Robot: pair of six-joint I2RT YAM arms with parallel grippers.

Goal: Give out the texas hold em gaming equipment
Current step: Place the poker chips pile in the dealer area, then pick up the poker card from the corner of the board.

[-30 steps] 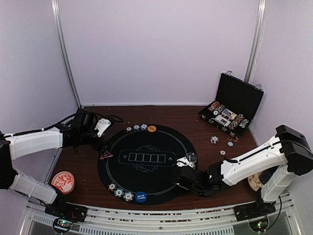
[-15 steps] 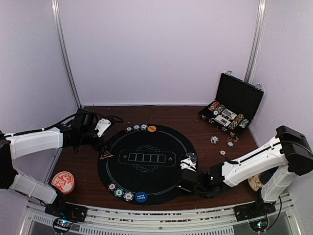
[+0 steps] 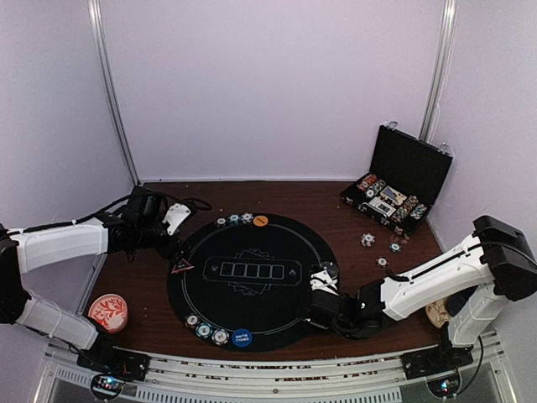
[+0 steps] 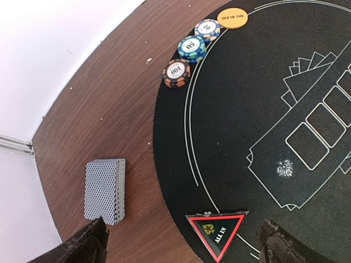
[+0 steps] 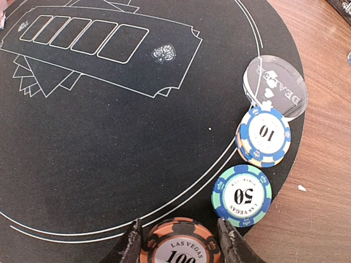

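In the right wrist view a black-and-orange 100 chip sits between the fingers of my right gripper, which is shut on it at the mat's right rim. A green 50 chip, a blue 10 chip stack and a clear dealer disc lie in a row beyond it. My left gripper hangs open over the mat's left edge, between the grey-blue deck of cards and the red triangle marker. Three chip stacks and an orange button lie at the far rim.
The black round mat covers the table's middle. An open black case of chips stands at the back right, with loose chips in front of it. A red-and-white dish sits near left. Chips and a blue button lie on the mat's near rim.
My right gripper has shifted slightly right and toward the near edge with the 100 chip in it. The left arm has not moved.
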